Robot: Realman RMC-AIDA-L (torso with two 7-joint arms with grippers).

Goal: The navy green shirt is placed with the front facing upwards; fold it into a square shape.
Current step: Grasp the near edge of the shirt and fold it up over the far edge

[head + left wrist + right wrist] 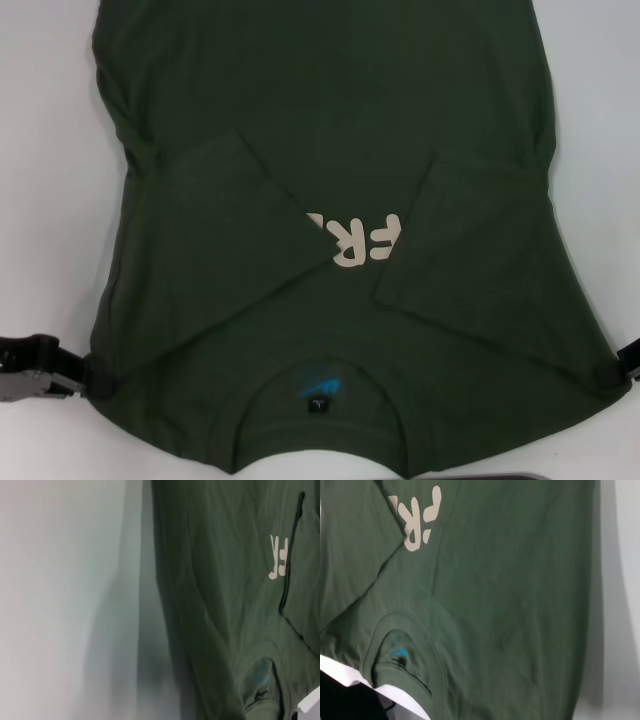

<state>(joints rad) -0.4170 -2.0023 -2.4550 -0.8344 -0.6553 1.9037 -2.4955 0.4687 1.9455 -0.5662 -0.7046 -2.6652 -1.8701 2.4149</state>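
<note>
The navy green shirt lies front up on the white table, collar at the near edge, both sleeves folded inward over the cream lettering. The left gripper is at the near left shoulder corner and the right gripper at the near right shoulder; both have hold of the cloth.
</note>
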